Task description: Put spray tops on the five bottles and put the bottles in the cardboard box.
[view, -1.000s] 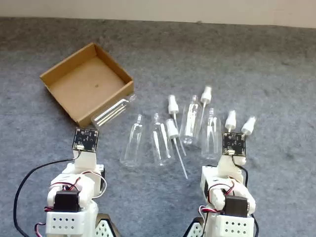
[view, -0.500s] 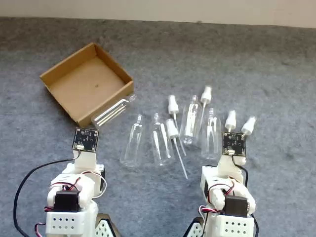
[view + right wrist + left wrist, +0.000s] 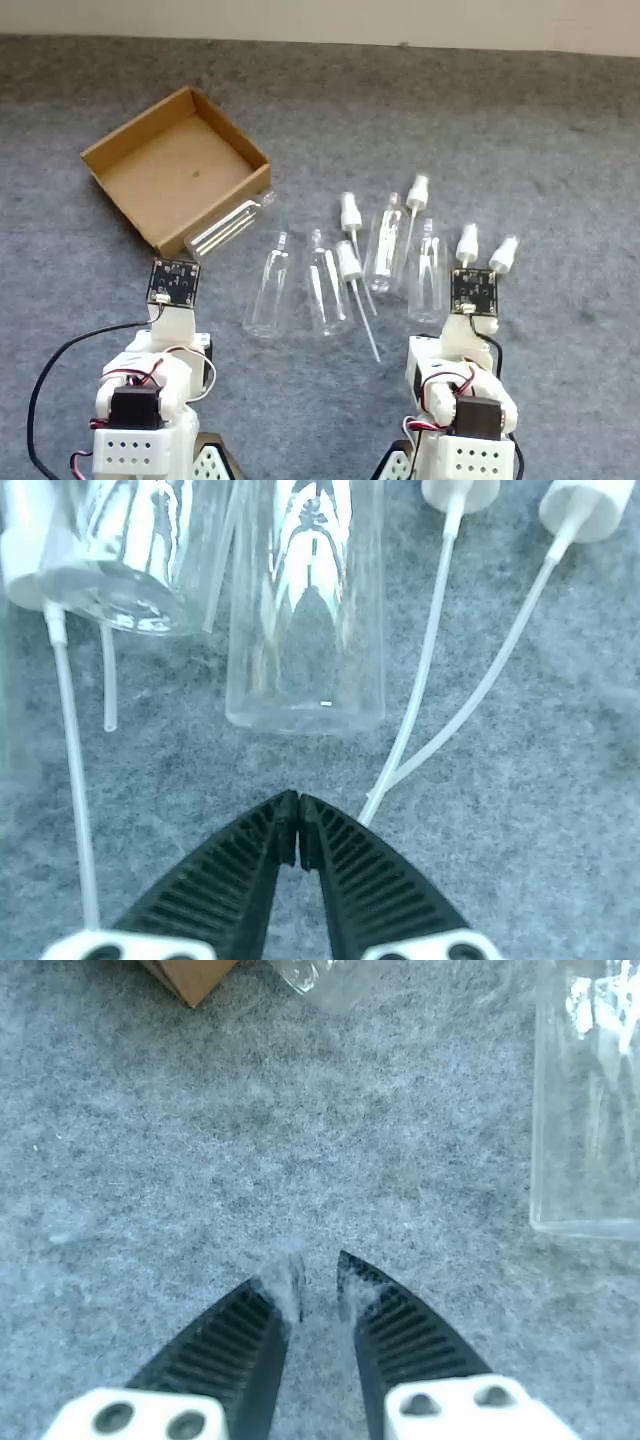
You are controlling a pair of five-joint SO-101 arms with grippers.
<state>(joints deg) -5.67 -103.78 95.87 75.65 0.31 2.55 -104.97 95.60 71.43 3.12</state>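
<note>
Grey felt tabletop [image 3: 560,130]: bottles [image 3: 268,285] & spray tops [image 3: 350,212] loose beside cardboard box [image 3: 175,170]. Left pincer [image 3: 320,1280] closed, right pincer [image 3: 298,815] closed, both empty. Risk: bottles could slip/roll when gripped, thin tubes [image 3: 425,660] snag.

Both arms sit folded at the near edge, the left arm [image 3: 150,385] on the left, the right arm [image 3: 462,395] on the right. The left gripper [image 3: 318,1278] points down, tips closed. The right gripper [image 3: 298,818] points down, tips touching.
</note>
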